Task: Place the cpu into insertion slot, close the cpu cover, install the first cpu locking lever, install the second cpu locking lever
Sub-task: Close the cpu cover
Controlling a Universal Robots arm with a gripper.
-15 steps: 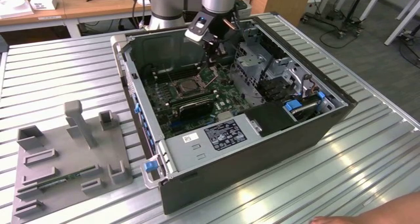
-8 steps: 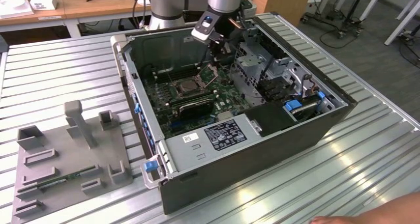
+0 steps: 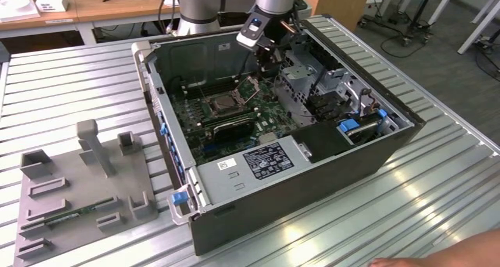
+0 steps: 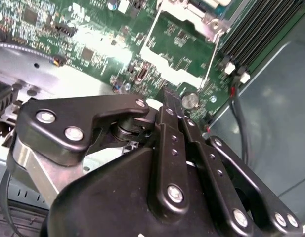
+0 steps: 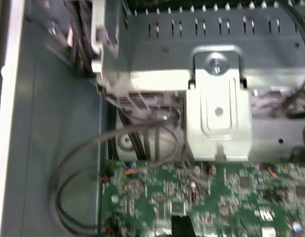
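where the robot arm leans from the upper middle of the exterior view into the open dark grey metal computer case (image 3: 312,191), its black linked gripper (image 3: 270,62) hangs above the green circuit board (image 3: 266,106), close to the case's far wall. the insertion slot (image 3: 222,106), a small square socket with a dark centre and a silver metal rim, sits on that board a little left of the frame's centre, below and left of the gripper and well apart from it. whether the cpu lies inside the socket cannot be told. long dark memory slots (image 3: 199,86) run just beside the socket, toward the upper left. in the second wrist view the gripper (image 4: 170,98) has its jaws drawn together to a narrow tip with nothing seen between them, poised over the board (image 4: 177,54) near a round silver coin battery (image 4: 190,100); a silver corner of the slot (image 4: 209,22) and the memory slots (image 4: 256,29) lie beyond. in the first wrist view the gripper (image 5: 182,226) shows as a dark tip against the board (image 5: 216,197), with a pale silver metal bracket (image 5: 219,113) and looping black cables (image 5: 73,197) past it. the case rests on a ribbed silver metal table (image 3: 70,79); a grey moulded fixture tray (image 3: 78,185) lies in the lower left of the exterior view, and part of a person's hand (image 3: 445,254) shows at the lower right corner.
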